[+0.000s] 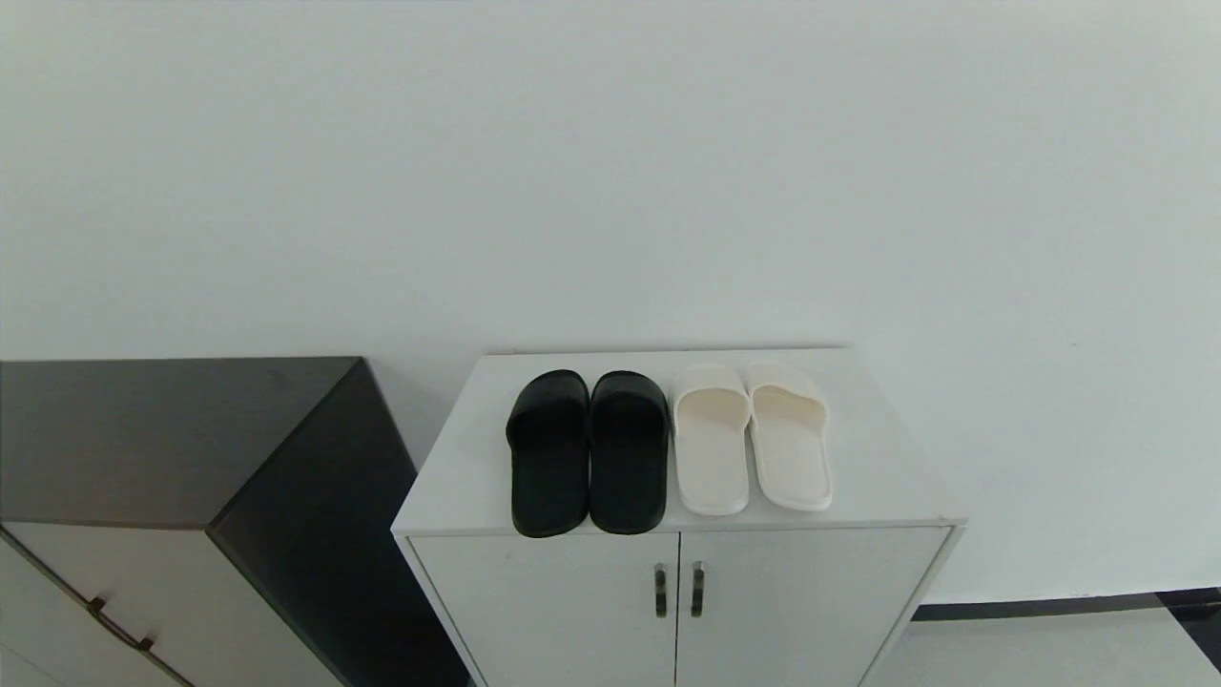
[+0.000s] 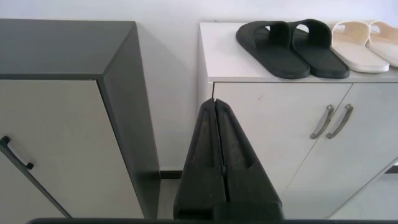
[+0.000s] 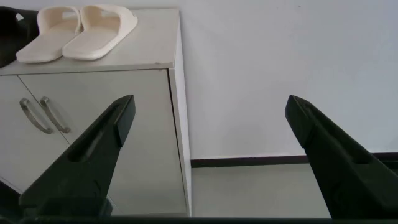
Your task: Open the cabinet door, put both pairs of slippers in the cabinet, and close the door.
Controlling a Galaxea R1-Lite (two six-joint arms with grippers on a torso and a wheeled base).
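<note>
A white cabinet [image 1: 534, 611] with two shut doors and two metal handles [image 1: 678, 589] stands ahead. On its top lie a black pair of slippers [image 1: 587, 450] and, to their right, a cream pair [image 1: 754, 435]. My left gripper [image 2: 215, 106] is shut, its fingers pressed together, low in front of the cabinet's left door [image 2: 273, 137]. My right gripper [image 3: 208, 109] is open wide, off the cabinet's right side, with the handles [image 3: 40, 115] and cream slippers [image 3: 78, 31] off to one side.
A dark-topped cabinet [image 1: 162, 429] with a pale front and a dark handle [image 1: 114, 625] stands left of the white one. A plain white wall [image 1: 610, 172] is behind. Bare floor [image 1: 1040, 654] lies to the right.
</note>
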